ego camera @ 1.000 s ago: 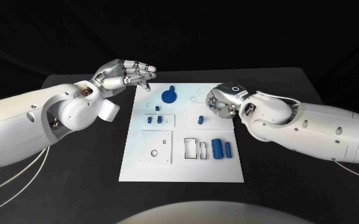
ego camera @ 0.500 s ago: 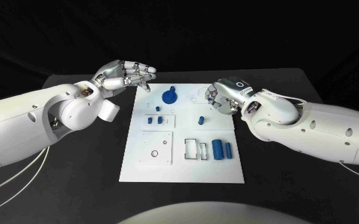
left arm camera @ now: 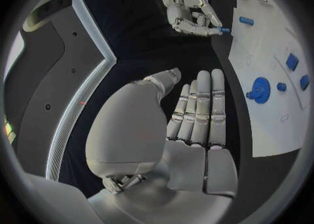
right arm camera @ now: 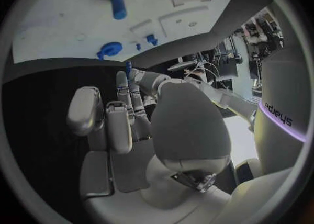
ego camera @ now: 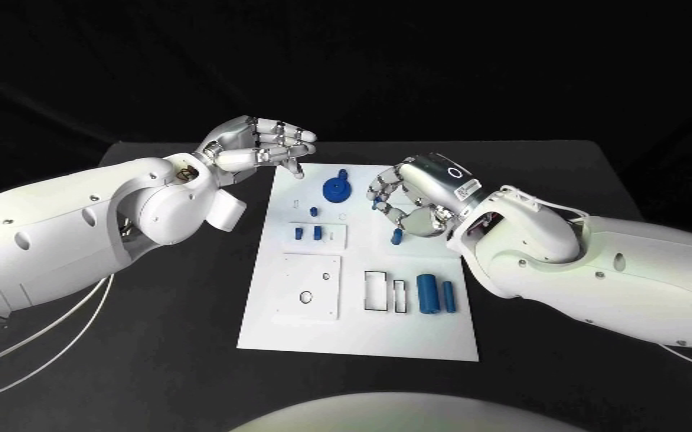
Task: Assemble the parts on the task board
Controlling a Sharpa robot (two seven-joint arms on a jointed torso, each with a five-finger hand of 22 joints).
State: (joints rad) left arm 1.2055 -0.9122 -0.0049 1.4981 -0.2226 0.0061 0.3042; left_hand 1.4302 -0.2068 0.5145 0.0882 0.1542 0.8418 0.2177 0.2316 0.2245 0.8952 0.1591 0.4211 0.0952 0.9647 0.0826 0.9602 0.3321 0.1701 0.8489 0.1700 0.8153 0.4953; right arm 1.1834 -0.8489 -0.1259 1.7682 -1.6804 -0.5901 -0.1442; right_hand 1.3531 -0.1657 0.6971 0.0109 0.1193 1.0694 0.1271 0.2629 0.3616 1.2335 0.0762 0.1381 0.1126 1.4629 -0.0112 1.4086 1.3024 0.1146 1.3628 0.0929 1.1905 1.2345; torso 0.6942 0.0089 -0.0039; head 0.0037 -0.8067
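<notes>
One word can be read, in the right wrist view: pale letters that look like "sharpa" on a grey curved panel [right arm camera: 278, 110], just above a violet light strip; spelling uncertain.

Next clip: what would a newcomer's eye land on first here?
The white task board on the black table, dotted with small blue parts such as the blue gear near its far end. The right hand pinches a small blue peg above the board, while the left hand hovers empty beside its far-left corner.
</notes>
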